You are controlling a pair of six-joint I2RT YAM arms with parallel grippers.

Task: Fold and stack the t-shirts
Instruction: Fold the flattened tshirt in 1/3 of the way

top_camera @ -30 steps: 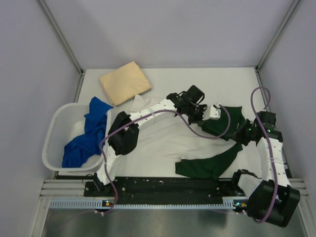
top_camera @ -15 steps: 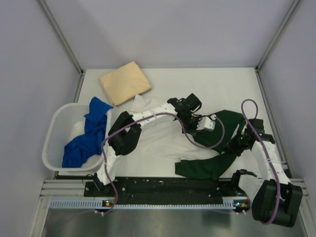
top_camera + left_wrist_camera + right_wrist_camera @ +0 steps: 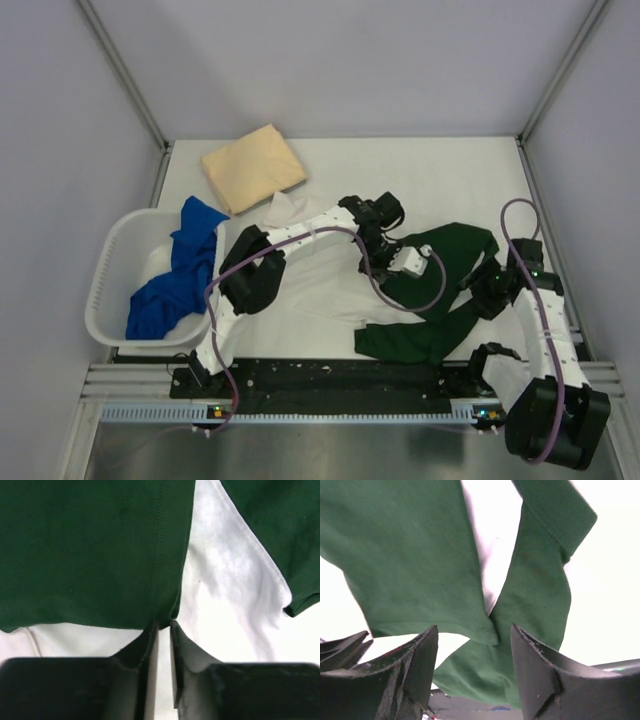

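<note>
The white t-shirt (image 3: 320, 278) with dark green sleeves lies spread in the middle of the table. Its right sleeve (image 3: 458, 245) is folded inward; the other green sleeve (image 3: 410, 340) lies near the front edge. My left gripper (image 3: 412, 262) sits over that fold, its jaws a narrow slit apart (image 3: 164, 626) with the green hem (image 3: 100, 555) at the tips. My right gripper (image 3: 482, 290) hovers at the sleeve's right edge, wide open (image 3: 473, 629), with green cloth (image 3: 410, 555) beyond its fingers. A folded tan t-shirt (image 3: 254, 166) lies at the back left. Blue t-shirts (image 3: 175, 278) hang out of the basket.
The white plastic basket (image 3: 108, 270) stands at the left edge of the table. Grey walls enclose the table on three sides. The arms' base rail (image 3: 340, 375) runs along the near edge.
Both grippers have carried the green sleeve toward the near side, the left one also inward over the shirt. Both were shut before; now the right stands wide and the left has parted slightly.
</note>
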